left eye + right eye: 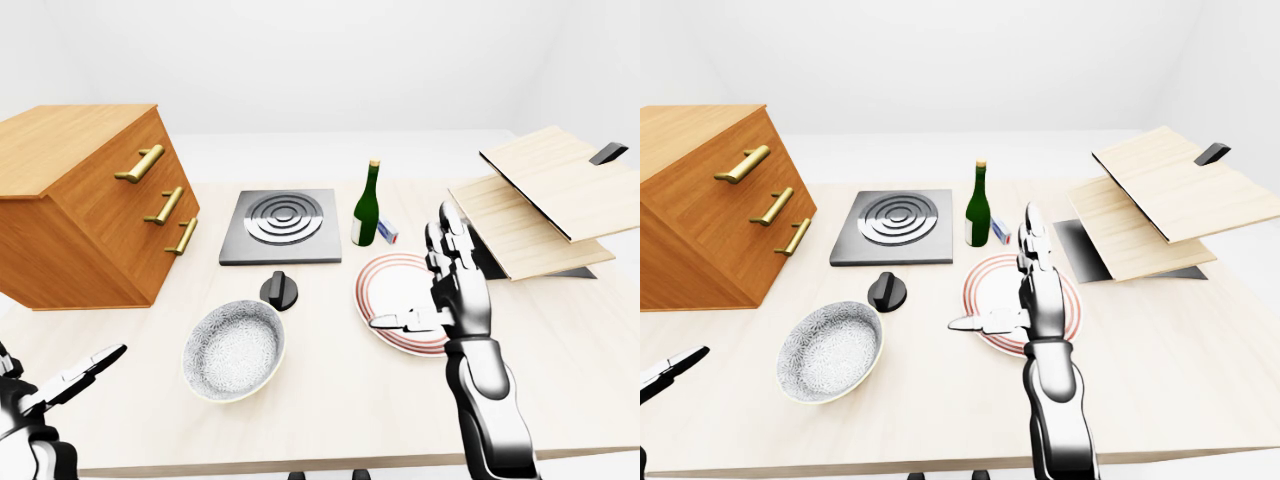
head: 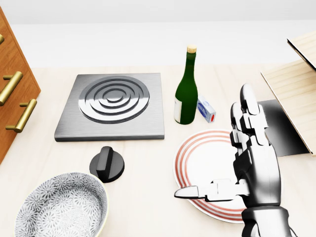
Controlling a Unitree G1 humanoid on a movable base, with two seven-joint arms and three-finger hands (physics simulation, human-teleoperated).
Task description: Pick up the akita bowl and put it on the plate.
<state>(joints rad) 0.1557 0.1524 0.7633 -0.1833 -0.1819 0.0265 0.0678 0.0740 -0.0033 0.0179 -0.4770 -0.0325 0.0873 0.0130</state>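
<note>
Bowl (image 1: 233,350) ungrasped near table (image 1: 330,395) lower edge; plate (image 1: 393,288) bare. Right hand (image 2: 254,163) over plate, left hand (image 1: 52,388): fingers spread, empty. Everything left.

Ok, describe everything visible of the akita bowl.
The akita bowl is round, shallow, ceramic-looking, with a grey-and-white floral pattern inside and a cream rim. In the left-eye view it sits upright and empty on the table, below the black knob, left of the plate. The left hand and right hand are apart from it.
</note>
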